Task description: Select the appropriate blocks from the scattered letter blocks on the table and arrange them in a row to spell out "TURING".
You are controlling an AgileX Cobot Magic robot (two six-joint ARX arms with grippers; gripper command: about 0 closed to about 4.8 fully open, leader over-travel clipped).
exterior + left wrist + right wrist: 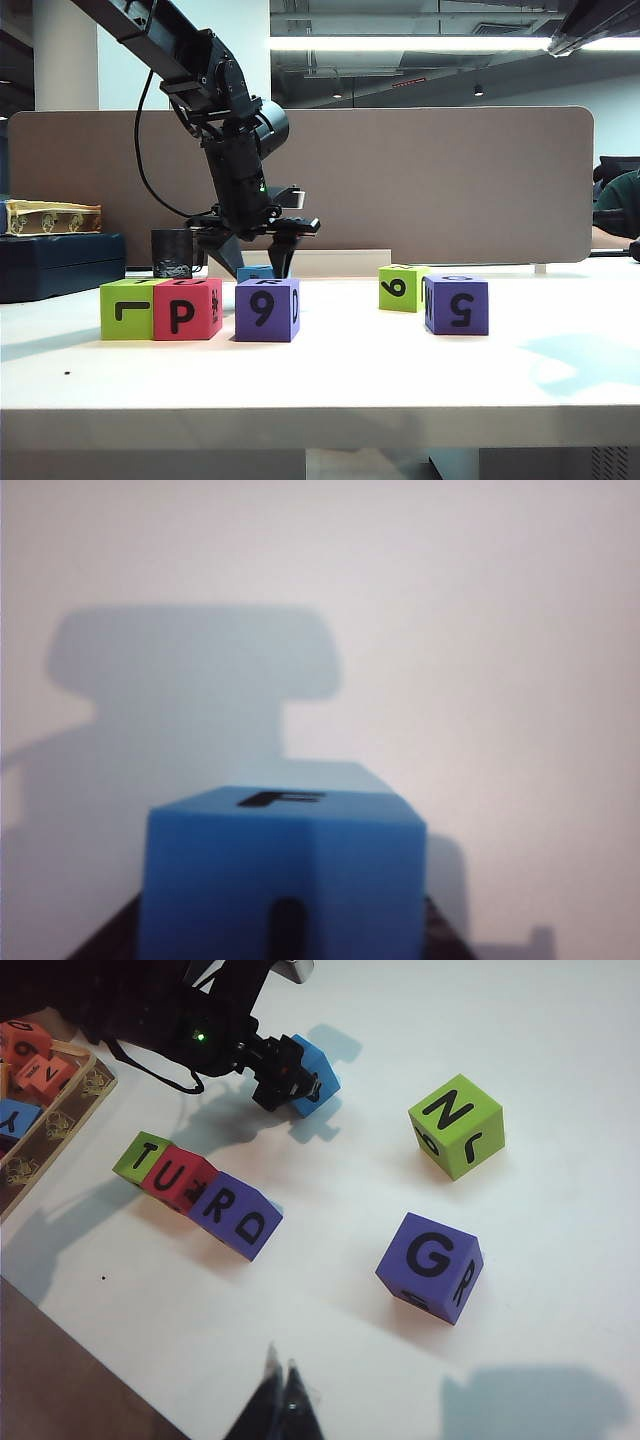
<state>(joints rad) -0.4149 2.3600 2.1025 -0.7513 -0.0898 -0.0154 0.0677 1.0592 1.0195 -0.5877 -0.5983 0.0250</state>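
Note:
Three letter blocks stand in a row on the table (330, 385): lime green (127, 308) (143, 1155) showing T, red-pink (187, 308) (178, 1178) showing U, purple (266, 310) (235, 1215) showing R. Behind the row a blue block (255, 272) (283, 865) (318, 1072) rests on the table. My left gripper (257, 268) (285, 950) is open, one jaw on each side of it. A second green block (400, 288) (457, 1125) shows N and a second purple one (457, 304) (430, 1265) shows G. My right gripper (282, 1370) hovers shut over the near table edge.
A black mug (172, 253) stands behind the row on the left. A dark case (60, 262) with a gold box on it sits at the far left. A tray (60, 1110) of spare blocks lies beside the row. The brown-grey divider panel (450, 180) closes off the back.

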